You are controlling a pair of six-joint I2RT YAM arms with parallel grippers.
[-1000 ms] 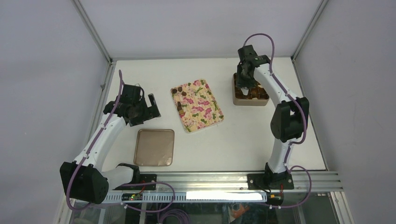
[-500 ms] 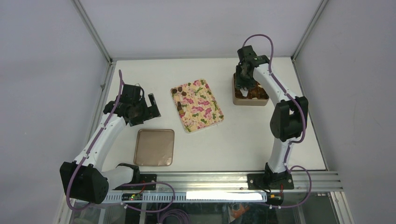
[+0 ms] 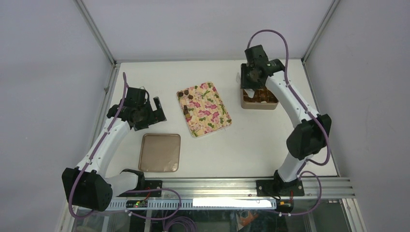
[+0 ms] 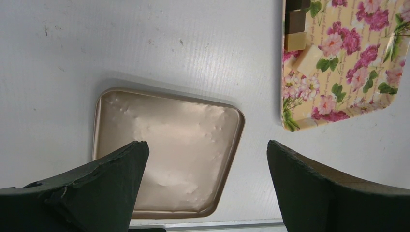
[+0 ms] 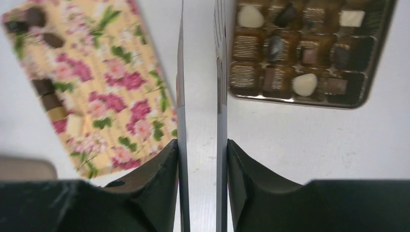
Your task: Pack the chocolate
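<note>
- Top external view. A white worktop (image 3: 251, 145) bears a flowered tray (image 3: 212, 116) at centre, a flat tan lid (image 3: 160, 152) at near left and a brown compartment box (image 3: 259, 107) at far right. Loose chocolate (image 3: 186, 110) lies along the tray's left edge and in its far-left corner; more pieces sit in the box. The left claw (image 3: 152, 110) hangs over the worktop just beyond the lid, and the right claw (image 3: 250, 89) hangs over the box's left edge.
- Left wrist view. The left claw is released, its dark fingers (image 4: 96, 193) spread wide and grasping nothing. The lid lies below, between them. The tray's edge shows at upper right, carrying a dark, a tan and a white piece in a row.
- Right wrist view. The right claw's thin fingers (image 5: 179, 96) stand parted by a narrow gap, grasping nothing; bare worktop shows through the gap. The tray with its loose pieces lies left of the fingers. The box lies to their right, with dark, brown and white pieces in its compartments.
</note>
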